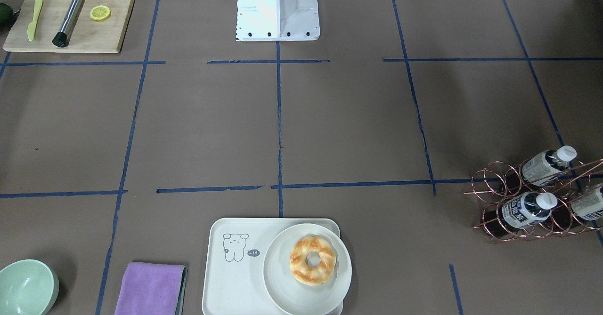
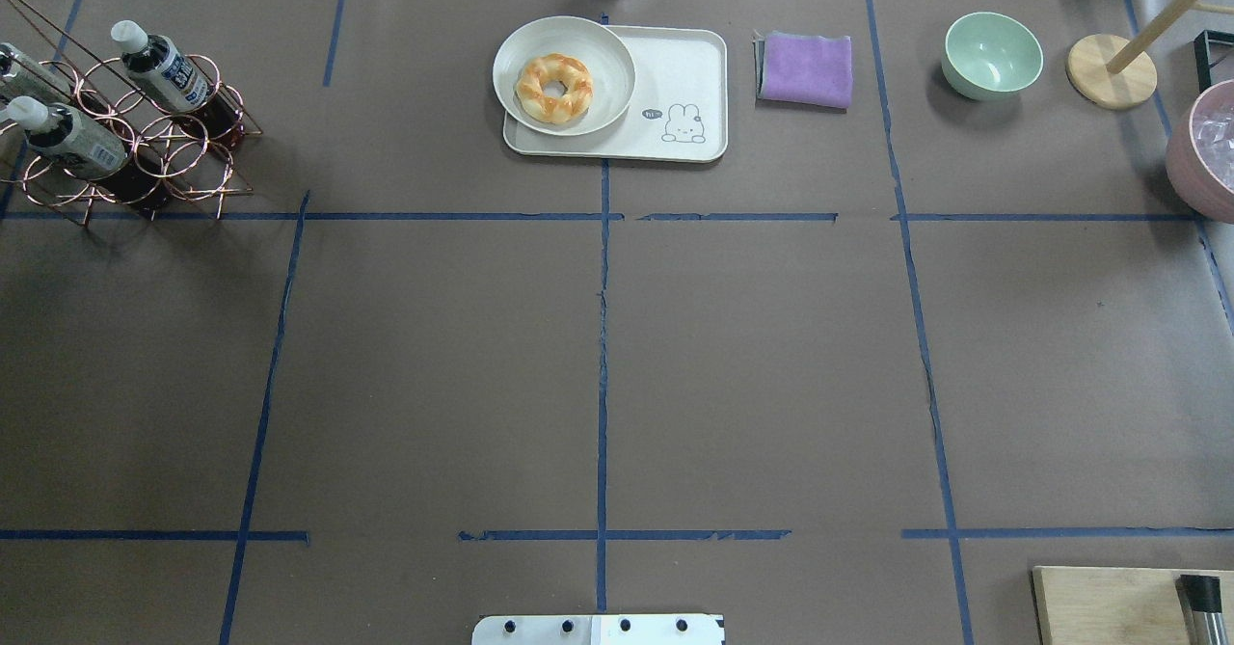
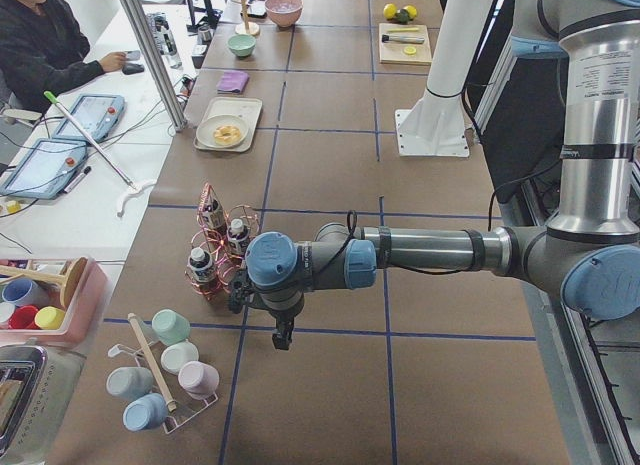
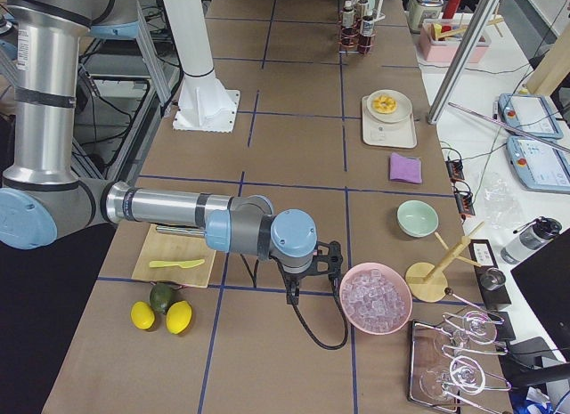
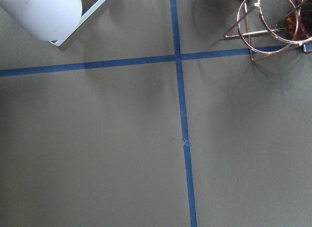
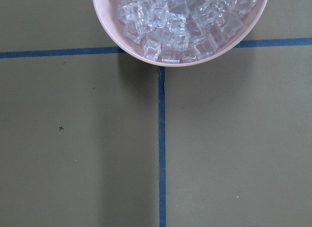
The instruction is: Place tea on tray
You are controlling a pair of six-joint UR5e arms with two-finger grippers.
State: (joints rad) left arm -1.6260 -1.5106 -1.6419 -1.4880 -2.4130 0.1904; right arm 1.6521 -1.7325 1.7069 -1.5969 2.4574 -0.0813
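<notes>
Tea [image 2: 162,65] in rack [image 2: 183,158], far-left corner: likely light, stiff, slick; grasp label band; left gripper [image 3: 283,337], right gripper [image 4: 292,295] jaws: open

The left gripper [image 3: 283,337] and right gripper [image 4: 290,295] showed only in side views, their jaws wide open. At the front view's right edge a third tea bottle [image 1: 590,203] was cut off; the tray [image 1: 221,286] ran past the bottom edge.

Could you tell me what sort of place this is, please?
Probably a robotics lab staged as a café: a table gridded with blue tape, teach pendants beside it, and a plated donut on a tray.
</notes>
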